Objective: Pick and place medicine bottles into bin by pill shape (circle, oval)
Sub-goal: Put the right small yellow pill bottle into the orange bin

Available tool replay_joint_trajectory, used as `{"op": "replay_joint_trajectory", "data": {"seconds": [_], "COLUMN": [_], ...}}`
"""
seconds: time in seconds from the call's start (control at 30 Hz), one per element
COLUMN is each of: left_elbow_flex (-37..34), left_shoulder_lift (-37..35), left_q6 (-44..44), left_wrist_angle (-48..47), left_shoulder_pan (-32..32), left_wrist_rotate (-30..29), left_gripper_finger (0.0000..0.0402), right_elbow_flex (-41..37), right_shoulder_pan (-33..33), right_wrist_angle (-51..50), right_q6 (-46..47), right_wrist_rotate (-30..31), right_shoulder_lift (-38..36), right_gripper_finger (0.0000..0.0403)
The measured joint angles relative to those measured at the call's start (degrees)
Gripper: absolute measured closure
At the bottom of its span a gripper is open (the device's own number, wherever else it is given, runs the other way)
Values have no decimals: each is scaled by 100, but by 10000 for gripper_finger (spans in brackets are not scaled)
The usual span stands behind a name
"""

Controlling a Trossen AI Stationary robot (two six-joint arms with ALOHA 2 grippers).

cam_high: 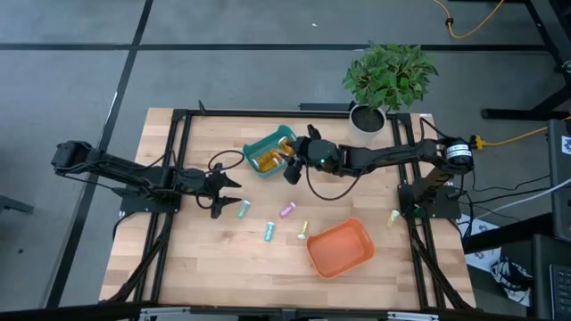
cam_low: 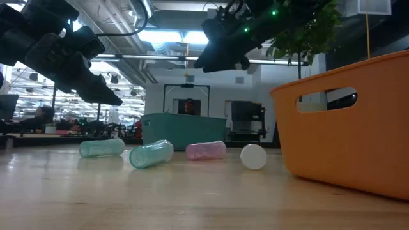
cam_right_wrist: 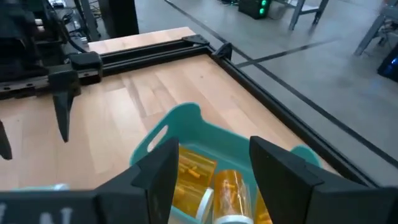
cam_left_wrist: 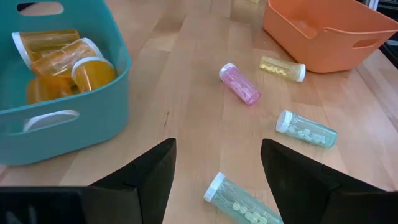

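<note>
My left gripper (cam_high: 227, 196) (cam_left_wrist: 217, 149) is open and empty above the table, just left of a teal bottle (cam_high: 242, 209) (cam_left_wrist: 242, 202) that lies on its side. A pink bottle (cam_high: 287, 209) (cam_left_wrist: 239, 83), a green bottle (cam_high: 269, 232) (cam_left_wrist: 306, 129) and a yellow bottle (cam_high: 302, 231) (cam_left_wrist: 283, 67) lie on the wood; another yellow bottle (cam_high: 391, 217) lies far right. My right gripper (cam_high: 292, 171) (cam_right_wrist: 214, 146) is open and empty over the teal bin (cam_high: 268, 152) (cam_right_wrist: 186, 124), which holds several amber bottles (cam_left_wrist: 68, 65) (cam_right_wrist: 227, 190).
An orange bin (cam_high: 339, 248) (cam_left_wrist: 329, 31) stands near the front right. A potted plant (cam_high: 388, 80) stands at the far right corner. Black frame rails (cam_high: 174, 178) run along both table sides. Bare wood lies in front of the loose bottles.
</note>
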Motion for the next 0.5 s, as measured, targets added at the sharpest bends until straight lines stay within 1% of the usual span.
{"op": "replay_joint_trajectory", "data": {"seconds": [0.07,0.23,0.3,0.37,0.4,0.5], "left_elbow_flex": [0,0,0,0,0,0], "left_shoulder_lift": [-1,-1,-1,-2,-2,0], "left_q6": [0,1,0,1,0,0], "left_wrist_angle": [0,0,0,0,0,0], "left_shoulder_pan": [-1,-1,0,-1,-1,0], "left_wrist_rotate": [2,2,0,2,-1,0], "left_gripper_finger": [172,172,172,172,172,172], "right_elbow_flex": [0,0,0,0,0,0], "right_shoulder_pan": [56,258,392,548,628,852], "right_wrist_angle": [-70,-621,-917,-1086,-1143,-1291], "right_q6": [171,331,317,303,298,297], "right_wrist_rotate": [-325,-2069,-2589,-2906,-2971,-2961], "right_shoulder_lift": [0,0,0,0,0,0], "right_gripper_finger": [204,204,203,203,203,203]}}
